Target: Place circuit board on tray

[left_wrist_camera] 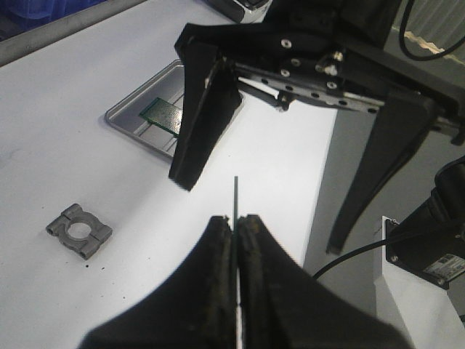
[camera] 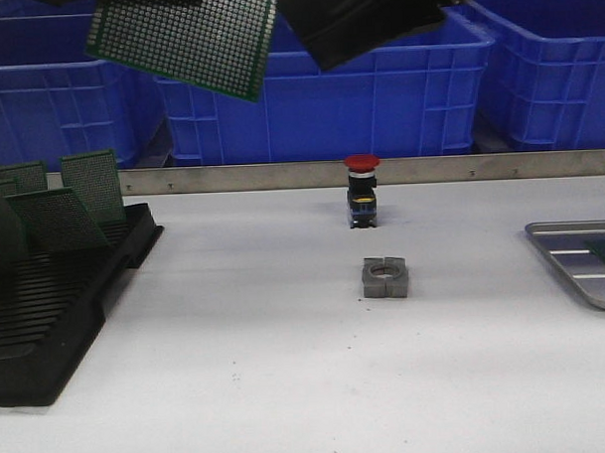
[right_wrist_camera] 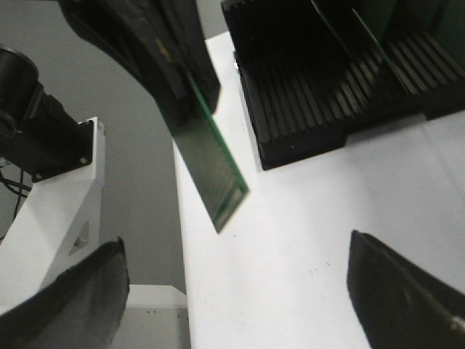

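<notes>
My left gripper is shut on the edge of a green perforated circuit board and holds it high over the table's left half. The board shows edge-on in the left wrist view and tilted in the right wrist view. My right gripper is open wide and empty, high up just right of the board, its fingers apart from it. The grey metal tray lies at the table's right edge. Another green board lies in the tray, whose rim also shows in the left wrist view.
A black slotted rack with several upright green boards stands at the left. A red-topped push button and a grey metal clamp block sit mid-table. Blue bins line the back behind a metal rail.
</notes>
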Tool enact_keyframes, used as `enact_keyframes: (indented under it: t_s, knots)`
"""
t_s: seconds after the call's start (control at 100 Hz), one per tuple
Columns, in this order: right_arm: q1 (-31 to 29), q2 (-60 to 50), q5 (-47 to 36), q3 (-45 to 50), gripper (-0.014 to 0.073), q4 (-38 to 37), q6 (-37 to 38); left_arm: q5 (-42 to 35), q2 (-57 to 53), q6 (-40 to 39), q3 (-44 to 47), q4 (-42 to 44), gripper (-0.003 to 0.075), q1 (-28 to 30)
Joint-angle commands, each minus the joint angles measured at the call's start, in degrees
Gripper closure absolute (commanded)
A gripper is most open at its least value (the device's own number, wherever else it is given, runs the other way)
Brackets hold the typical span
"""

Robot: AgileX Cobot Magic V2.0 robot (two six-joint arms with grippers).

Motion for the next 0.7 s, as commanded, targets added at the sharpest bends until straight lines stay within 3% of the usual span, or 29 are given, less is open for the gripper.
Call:
enact_keyframes:
  t_s: [0.0,0.13,0.35,0.4,0.43,0.53,0.63,0.69]
  knots:
    - [1.82,-0.47,0.58,-1.75,-0.0028,6.92,-2.91,1.97,-1.46,-0.29,-1.68,-4.83,0.0737,-0.03]
    - [3.54,1.51,-0.88,-1.75,0.0050,11.03,-4.91,1.86,-1.46,-0.29,-1.68,-4.62,0.0737,-0.03]
    - [3.54,2.24,-3.94,-1.75,0.0555,13.27,-4.91,1.86,-1.46,-0.04,-1.68,-4.62,0.0736,-0.03]
    - [3.54,2.24,-3.94,-1.75,0.0652,13.27,-4.91,1.86,-1.46,0.90,-1.68,-4.62,0.0728,-0.03]
    - [3.54,2.24,-3.94,-1.75,0.0663,13.27,-4.91,1.86,-1.46,1.82,-1.68,-4.62,0.0710,-0.03]
    - [3.54,2.24,-3.55,-1.75,0.0661,13.27,-4.91,2.16,-1.46,3.72,-1.77,-5.14,0.0561,-0.03]
    - [3.54,2.24,-3.26,-1.75,0.0661,13.27,-4.86,2.04,-1.46,4.08,-1.77,-6.07,0.0302,-0.03]
    - [3.54,2.24,-2.28,-1.75,0.0661,13.11,-4.77,1.82,-1.46,4.08,-1.77,-6.07,0.0196,-0.03]
